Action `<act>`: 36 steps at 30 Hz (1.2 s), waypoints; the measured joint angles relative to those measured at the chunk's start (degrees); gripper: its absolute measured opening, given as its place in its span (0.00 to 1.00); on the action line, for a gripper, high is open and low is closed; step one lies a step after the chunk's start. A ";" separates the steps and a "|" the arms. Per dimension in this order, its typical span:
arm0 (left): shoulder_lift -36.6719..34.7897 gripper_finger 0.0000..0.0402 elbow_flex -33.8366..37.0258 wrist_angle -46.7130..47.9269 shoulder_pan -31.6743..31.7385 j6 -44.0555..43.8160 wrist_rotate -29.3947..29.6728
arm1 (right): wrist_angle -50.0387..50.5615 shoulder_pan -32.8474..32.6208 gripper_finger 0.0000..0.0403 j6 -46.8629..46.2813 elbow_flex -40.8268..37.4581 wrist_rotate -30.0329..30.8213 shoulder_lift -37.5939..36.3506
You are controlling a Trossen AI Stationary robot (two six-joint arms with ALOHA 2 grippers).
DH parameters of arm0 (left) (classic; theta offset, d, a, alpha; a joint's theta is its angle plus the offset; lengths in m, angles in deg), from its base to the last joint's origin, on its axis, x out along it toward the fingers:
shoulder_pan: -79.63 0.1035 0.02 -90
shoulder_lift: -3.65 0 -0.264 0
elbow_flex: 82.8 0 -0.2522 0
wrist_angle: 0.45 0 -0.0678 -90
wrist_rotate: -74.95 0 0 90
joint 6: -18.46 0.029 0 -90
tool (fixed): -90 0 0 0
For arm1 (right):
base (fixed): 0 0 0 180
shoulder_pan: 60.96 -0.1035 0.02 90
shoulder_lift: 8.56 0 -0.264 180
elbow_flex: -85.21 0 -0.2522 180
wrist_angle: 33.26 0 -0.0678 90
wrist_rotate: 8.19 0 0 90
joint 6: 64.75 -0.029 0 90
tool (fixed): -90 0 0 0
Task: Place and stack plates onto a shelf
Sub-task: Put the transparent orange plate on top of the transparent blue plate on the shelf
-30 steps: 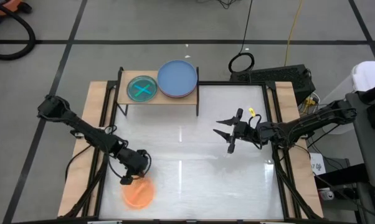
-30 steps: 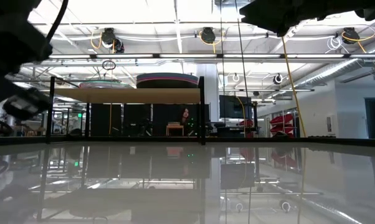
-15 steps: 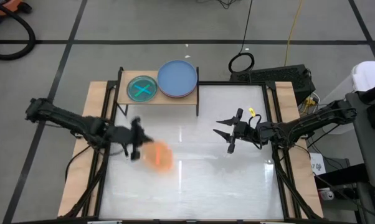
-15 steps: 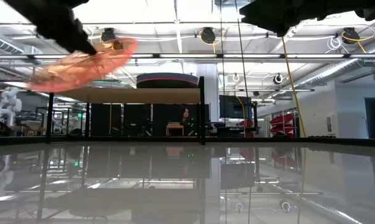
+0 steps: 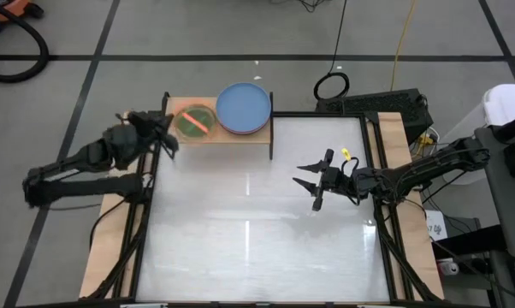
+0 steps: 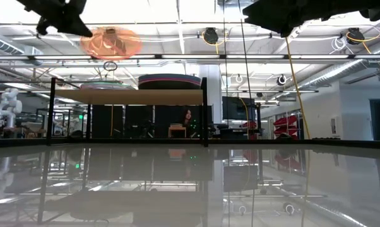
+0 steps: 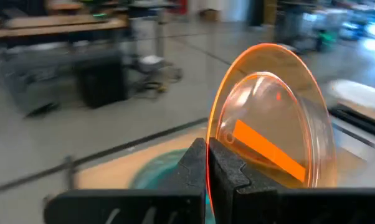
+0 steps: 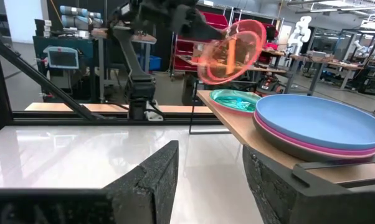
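My left gripper (image 5: pixel 166 130) is shut on a translucent orange plate (image 5: pixel 195 121), high over the left end of the shelf (image 5: pixel 233 139). The plate also shows in the low view (image 6: pixel 110 43), the left wrist view (image 7: pixel 271 124) and the right wrist view (image 8: pixel 232 48). Below it, a cyan plate (image 8: pixel 235 98) lies flat on the shelf's wooden top. Beside that, a blue plate (image 5: pixel 243 108) rests on a magenta one (image 8: pixel 312 151). My right gripper (image 5: pixel 308 186) hangs open over the table's right half, apart from all plates. My left gripper pinches the orange plate's rim (image 7: pixel 211 134) between its two fingers (image 7: pixel 228 177), on the edge nearest the table's left side. The fingers come from the left, roughly level. The plate is lifted clear above the shelf and is only partly tilted.
The white tabletop (image 5: pixel 249 239) stretches between the two arms, with wooden side rails (image 5: pixel 112 205) along its left and right edges. The shelf's black legs (image 6: pixel 204 113) stand at the far edge. A cable loop (image 5: pixel 332 85) lies on the floor beyond.
My left gripper has risen from the table's near left part and swung toward the far edge, ending above the shelf's left end. The orange plate went with it: lifted off the table, carried up and over, and tipped from flat to partly tilted.
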State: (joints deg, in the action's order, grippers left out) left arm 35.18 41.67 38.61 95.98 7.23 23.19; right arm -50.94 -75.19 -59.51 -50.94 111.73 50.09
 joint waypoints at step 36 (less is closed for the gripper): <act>9.88 0.20 0.09 8.21 35.45 -1.09 -27.74 | 0.87 0.00 0.40 0.16 0.00 -0.01 0.00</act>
State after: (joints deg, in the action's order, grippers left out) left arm 45.06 41.77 46.82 131.43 6.14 -4.55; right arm -50.06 -75.19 -59.35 -50.94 111.72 50.09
